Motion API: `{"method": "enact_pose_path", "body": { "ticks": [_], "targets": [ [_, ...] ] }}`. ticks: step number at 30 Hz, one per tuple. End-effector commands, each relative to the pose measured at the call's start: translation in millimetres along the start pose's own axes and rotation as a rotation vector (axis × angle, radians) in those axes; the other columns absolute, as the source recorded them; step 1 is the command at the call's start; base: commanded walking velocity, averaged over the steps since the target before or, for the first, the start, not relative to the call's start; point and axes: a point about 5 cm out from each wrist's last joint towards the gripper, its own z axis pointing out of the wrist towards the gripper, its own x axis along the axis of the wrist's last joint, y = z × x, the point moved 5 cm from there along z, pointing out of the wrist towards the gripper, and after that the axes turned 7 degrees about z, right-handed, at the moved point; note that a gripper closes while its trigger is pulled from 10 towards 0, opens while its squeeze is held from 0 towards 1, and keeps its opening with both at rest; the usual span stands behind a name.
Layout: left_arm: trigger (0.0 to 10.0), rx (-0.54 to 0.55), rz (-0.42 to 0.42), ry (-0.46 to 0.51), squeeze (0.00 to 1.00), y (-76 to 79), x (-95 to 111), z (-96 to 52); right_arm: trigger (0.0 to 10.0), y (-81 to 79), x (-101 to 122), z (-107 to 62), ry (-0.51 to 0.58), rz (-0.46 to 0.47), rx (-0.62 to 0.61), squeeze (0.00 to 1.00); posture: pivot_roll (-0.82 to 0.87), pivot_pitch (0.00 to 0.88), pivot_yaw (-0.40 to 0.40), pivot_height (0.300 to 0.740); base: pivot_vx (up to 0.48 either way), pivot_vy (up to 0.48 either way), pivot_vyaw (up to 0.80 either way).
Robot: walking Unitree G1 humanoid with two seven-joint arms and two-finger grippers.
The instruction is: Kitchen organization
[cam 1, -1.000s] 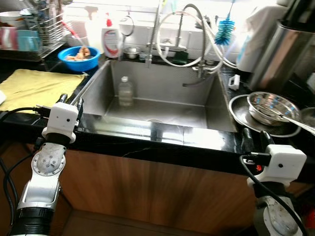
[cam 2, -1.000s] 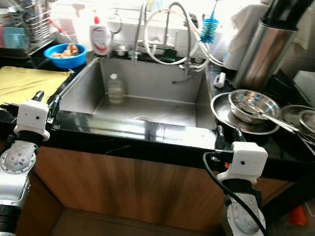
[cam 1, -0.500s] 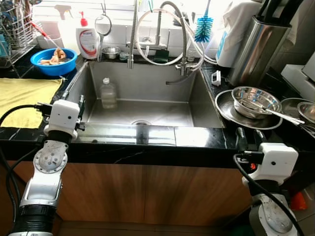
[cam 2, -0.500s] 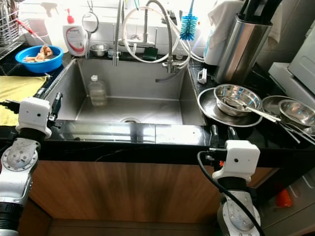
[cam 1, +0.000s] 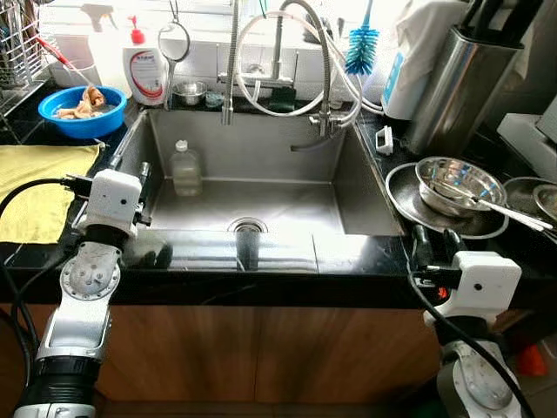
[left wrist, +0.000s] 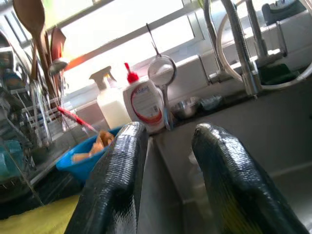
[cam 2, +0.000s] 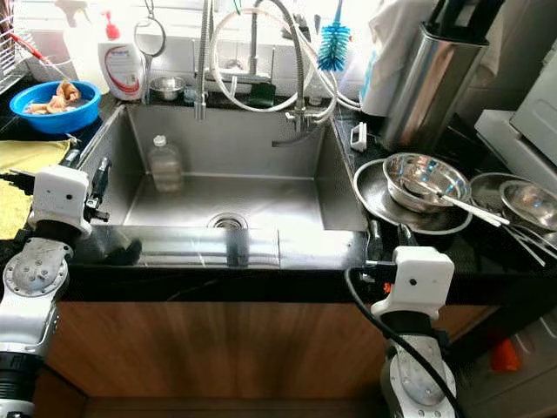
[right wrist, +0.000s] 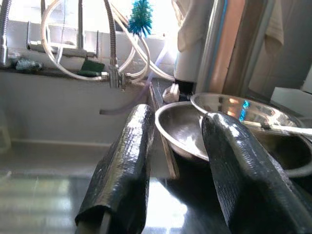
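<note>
A deep stainless-steel sink [cam 1: 352, 187] is set into a black stone tabletop [cam 1: 287, 277], with a round drain [cam 1: 247, 227] in its floor. A small clear plastic bottle with a white cap [cam 1: 184, 168] stands upright inside the sink, near its back-left corner. Behind the basin rise a chrome spring-neck faucet with looping white hoses [cam 1: 300, 61]; a blue bristle bottle brush [cam 1: 360, 50] stands beside them.

On the ledge at the back left stands a white dish-soap bottle with a red pump top [cam 1: 144, 70], and just beside it on the tabletop sits a round blue plastic bowl [cam 1: 81, 111] holding pale scraps, possibly food, though the contents are too small to tell. A yellow cloth [cam 1: 36, 190] lies flat on the tabletop left of the sink.

Right of the sink, a shiny steel mixing bowl [cam 1: 459, 184] sits in a wider steel plate [cam 1: 409, 202], with a long metal utensil [cam 1: 509, 212] resting across the bowl. A tall cylindrical steel container [cam 1: 453, 78] stands behind them.

The left gripper [left wrist: 168, 161] hovers at the sink's front-left edge, its jaws narrowly parted and empty. The right gripper [right wrist: 178, 161] sits at the tabletop's front edge right of the sink, just before the steel plate, its jaws likewise slightly parted and holding nothing.
</note>
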Motion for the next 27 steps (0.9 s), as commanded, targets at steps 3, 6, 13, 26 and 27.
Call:
{"method": "enact_pose_path", "body": {
  "ticks": [3, 6, 13, 26, 27],
  "targets": [
    [10.0, -0.015, -0.019, 0.022, 0.0, 6.5, 6.3, 3.3, 10.0, -0.6, -0.3, 1.8, -0.004, -0.011, 0.004, 0.0, 0.05, 0.0, -0.043, 0.74, 0.0, 0.0, -0.65],
    [10.0, -0.018, -0.019, 0.022, 0.0, 7.4, 6.0, 2.8, 10.0, -0.9, -0.8, 1.8, -0.005, -0.014, 0.008, 0.0, 0.05, 0.0, -0.039, 0.74, 0.0, 0.0, -0.64],
    [10.0, -0.028, -0.028, 0.031, 0.0, 11.2, 8.1, 5.6, 10.0, -3.3, 1.1, 3.4, 0.002, -0.019, 0.015, 0.0, 0.04, 0.0, -0.035, 0.74, 0.0, 0.0, -0.63],
    [10.0, -0.035, -0.036, 0.031, 0.0, 13.2, 8.0, 5.3, 10.0, -7.3, -1.0, 4.8, -0.006, -0.005, 0.023, 0.0, 0.05, 0.0, -0.039, 0.74, 0.0, 0.0, -0.45],
    [10.0, -0.035, -0.037, 0.032, 0.0, 13.5, 8.2, 5.4, 10.0, -7.0, -1.3, 4.9, -0.007, -0.003, 0.022, 0.0, 0.05, 0.0, -0.039, 0.74, 0.0, 0.0, -0.65]
  ]
}}
